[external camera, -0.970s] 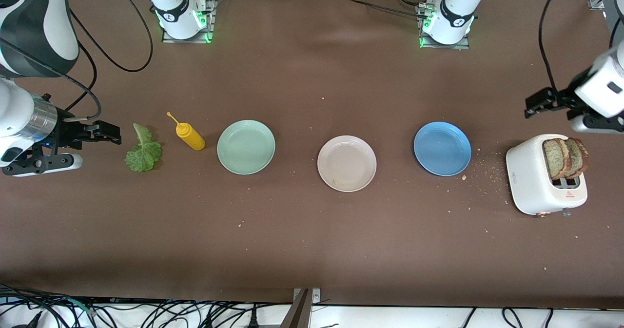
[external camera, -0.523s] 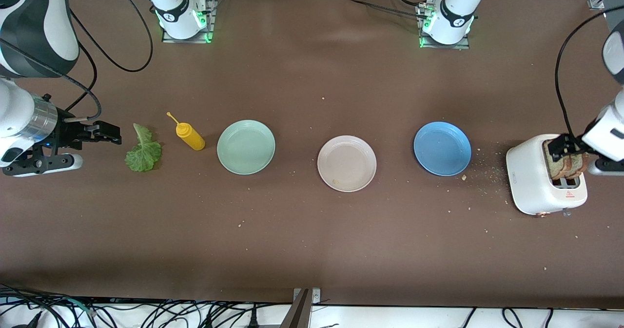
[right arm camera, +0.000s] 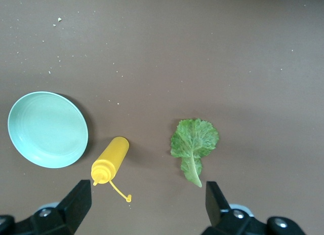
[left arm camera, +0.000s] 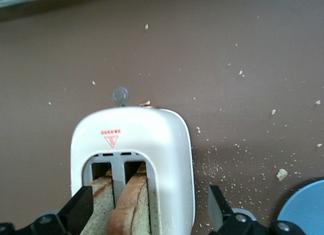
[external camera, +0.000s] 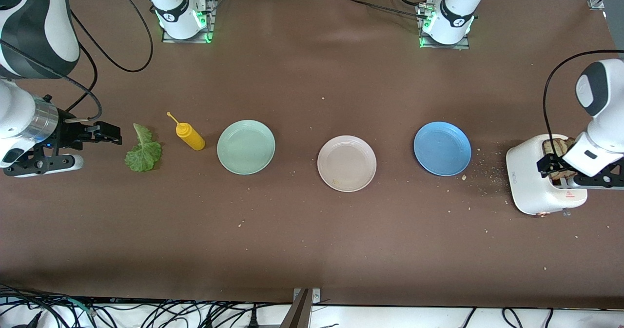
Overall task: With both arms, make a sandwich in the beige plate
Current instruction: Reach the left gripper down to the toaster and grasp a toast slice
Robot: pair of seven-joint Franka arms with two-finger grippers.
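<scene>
Reaching for the first bread slice is the step in hand. The brown table fills the front view; loose cables run along its lower edge and the arm bases stand along the upper edge. At the right edge of the frame the white toaster holds two bread slices upright in its slots. The left gripper is over those slots, fingers apart and clamped on nothing, with both slices between its fingertips in the left wrist view. The next move calls for a straight descent, a closure on one slice only, and a vertical lift clear of the slot. The beige plate lies at frame centre, bare apart from a crumb, between the mint plate and the blue plate. At the left edge the right gripper waits, fingers apart, beside the lettuce leaf. The yellow bottle lies between leaf and mint plate. Crumbs scatter near the toaster.
</scene>
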